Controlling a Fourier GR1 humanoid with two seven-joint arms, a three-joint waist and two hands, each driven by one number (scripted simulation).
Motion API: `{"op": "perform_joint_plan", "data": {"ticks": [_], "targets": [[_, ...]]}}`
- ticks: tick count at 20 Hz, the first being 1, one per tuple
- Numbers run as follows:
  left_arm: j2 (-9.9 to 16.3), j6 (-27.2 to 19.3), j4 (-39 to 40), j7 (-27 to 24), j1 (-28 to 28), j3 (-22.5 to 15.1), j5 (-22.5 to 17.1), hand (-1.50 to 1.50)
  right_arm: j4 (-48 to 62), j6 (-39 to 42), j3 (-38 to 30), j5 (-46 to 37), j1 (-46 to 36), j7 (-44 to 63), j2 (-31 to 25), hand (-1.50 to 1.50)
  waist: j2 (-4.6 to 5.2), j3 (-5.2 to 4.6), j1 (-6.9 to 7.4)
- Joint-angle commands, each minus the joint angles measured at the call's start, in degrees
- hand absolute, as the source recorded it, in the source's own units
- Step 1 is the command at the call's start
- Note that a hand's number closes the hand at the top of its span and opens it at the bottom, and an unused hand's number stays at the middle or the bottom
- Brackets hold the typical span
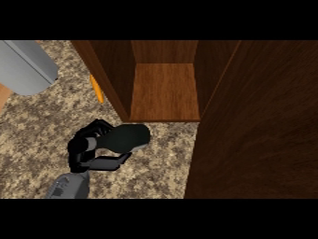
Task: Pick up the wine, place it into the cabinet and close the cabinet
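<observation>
Curling round the dark wine (128, 137), the left hand (86, 150) is seen with fingers and thumb closed on it. The wine is held over the speckled counter (37, 126), just before the open cabinet (162, 91), near its shelf edge.

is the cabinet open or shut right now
Open. The cabinet shows its bare wooden shelf, and its door is swung out at the right. The wine, in the left hand, is still outside it.
</observation>
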State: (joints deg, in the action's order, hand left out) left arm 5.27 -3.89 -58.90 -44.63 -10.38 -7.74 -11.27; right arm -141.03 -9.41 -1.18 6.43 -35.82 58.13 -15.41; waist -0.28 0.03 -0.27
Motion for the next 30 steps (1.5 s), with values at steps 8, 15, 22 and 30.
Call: {"op": "perform_joint_plan", "data": {"ticks": [8, 15, 22, 30], "targets": [[-5.14, -3.90, -21.54, 17.32, 0.37, -7.72, 0.47, 1.50, -5.19, -2.36, 1.77, 2.81, -1.94, 7.68, 0.48, -1.50, -0.15, -0.06, 0.08], [-5.24, -17.27, -33.57, 32.27, -3.78, -14.88, 0.49, 1.50, -3.43, 2.37, -5.20, 9.52, 3.53, 1.47, -0.41, -1.50, 0.04, 0.03, 0.09], [-5.26, -23.20, -30.30, 43.75, -19.17, -10.68, 0.60, 1.50, -3.95, -0.07, 0.01, 4.20, 1.86, 3.11, 1.56, -1.50, 0.08, -0.03, -0.20], [-5.26, -26.90, -17.86, 42.44, -29.05, -8.73, -1.35, 1.50, -5.77, 2.77, -1.93, 7.21, 5.32, 0.10, 1.94, -1.50, 0.28, -0.01, -0.85]]}}
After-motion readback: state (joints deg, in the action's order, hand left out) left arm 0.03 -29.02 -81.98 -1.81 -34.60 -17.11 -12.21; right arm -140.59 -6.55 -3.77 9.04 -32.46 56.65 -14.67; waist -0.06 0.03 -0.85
